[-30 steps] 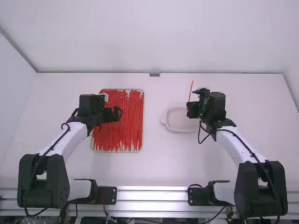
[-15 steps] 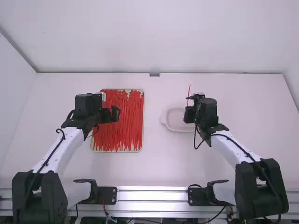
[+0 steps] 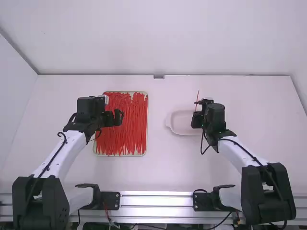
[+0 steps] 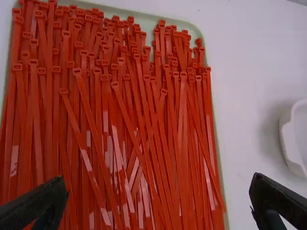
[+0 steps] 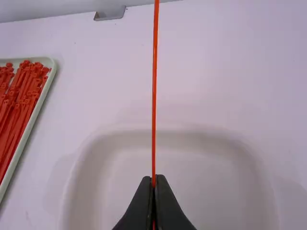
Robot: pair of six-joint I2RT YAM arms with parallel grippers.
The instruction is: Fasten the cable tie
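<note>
1. The right hand (image 5: 153,184) is clenched on a single red cable tie (image 5: 155,91), its black fingers pinched flat against the strip.
2. The tie is a thin, straight plastic strip that stands up from the fingertips, above a white dish (image 3: 178,125).
3. The dish is shallow and smooth, a rounded rectangle with a soft rim.
4. The left hand (image 4: 156,208) is released, its matte black fingers set wide apart above a pale tray (image 3: 146,112).
5. The tray is rectangular with rounded corners and holds a dense heap of red ties (image 4: 120,134), ribbed strips with small square heads, many crossing one another.
6. Both containers sit on the smooth white bench (image 3: 268,105).
</note>
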